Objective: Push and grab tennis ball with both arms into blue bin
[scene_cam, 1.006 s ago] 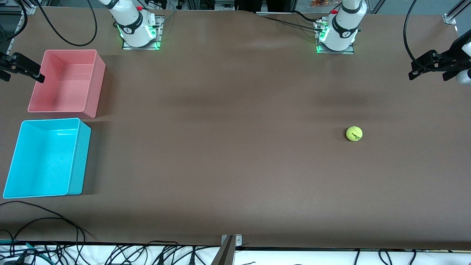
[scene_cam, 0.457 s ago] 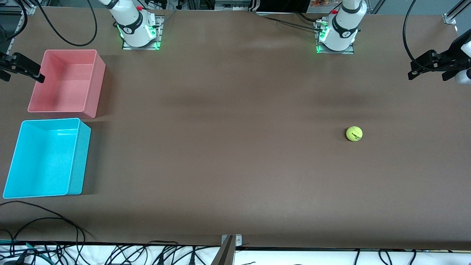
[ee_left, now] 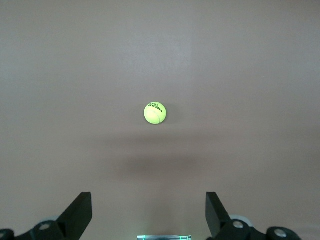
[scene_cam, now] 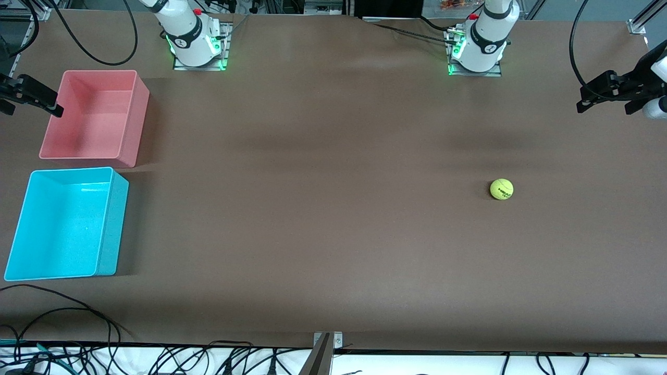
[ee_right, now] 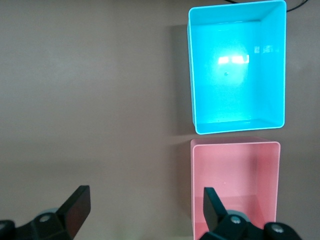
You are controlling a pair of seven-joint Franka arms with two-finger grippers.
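Front view: a brown table (scene_cam: 333, 234) with 2 arm bases along its top edge. The ball (scene_cam: 501, 189) sits alone on the table toward the left arm's end, nearer the camera than the left arm's base. The blue bin (scene_cam: 112, 224) stands at the right arm's end, well apart from the ball, with a pink bin (scene_cam: 133, 117) just beside it, farther from the camera. The left gripper (scene_cam: 607, 96) hangs over the table's edge at the left arm's end; the right gripper (scene_cam: 31, 96) hangs beside the pink bin.

Left wrist view: the left gripper (ee_left: 149, 212) looks down on the ball (ee_left: 155, 113), its 2 fingers spread wide and holding nothing.

Right wrist view: the right gripper (ee_right: 144, 210) is over the table beside both bins, fingers spread wide and empty. The blue bin (ee_right: 191, 75) and pink bin (ee_right: 194, 190) are both empty.

Judged from this, the opening step falls to the left arm. It would do well to come down at the ball's side away from the bins and push gently through its centre, since a round ball will likely roll off line.
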